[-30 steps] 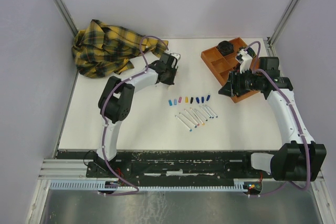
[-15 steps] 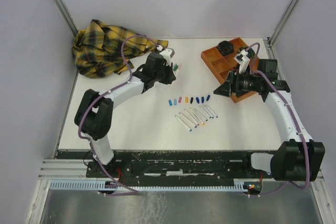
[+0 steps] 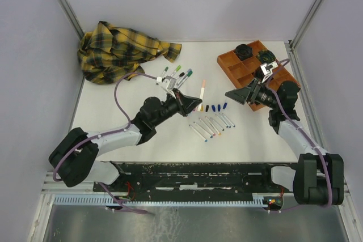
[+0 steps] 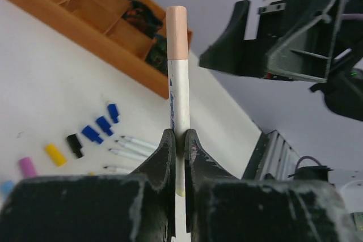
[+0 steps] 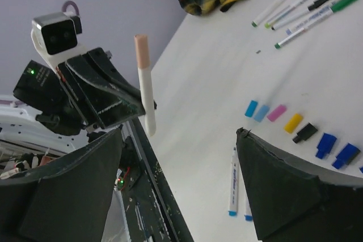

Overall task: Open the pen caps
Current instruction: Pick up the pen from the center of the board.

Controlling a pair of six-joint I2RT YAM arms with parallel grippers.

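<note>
My left gripper (image 3: 191,105) is shut on a white pen barrel (image 4: 180,100) with a peach cap (image 4: 176,31) and holds it raised, cap pointing toward the back of the table. The pen also shows in the right wrist view (image 5: 146,92). My right gripper (image 3: 235,96) is wide open and empty (image 5: 180,133), facing the pen a short way off. Several loose pen caps (image 3: 204,107) lie in a row on the table: blue, pink, yellow, black (image 5: 293,123). Several uncapped pens (image 3: 212,124) lie just in front of the row.
Several capped pens (image 3: 176,73) lie at the back centre, also seen in the right wrist view (image 5: 306,1). A yellow plaid cloth (image 3: 122,52) lies at the back left. An orange compartment tray (image 3: 238,71) with dark round objects stands at the back right.
My left arm has swung from the capped pens up toward the table's middle, carrying the peach-capped pen. My right gripper has turned toward it.
</note>
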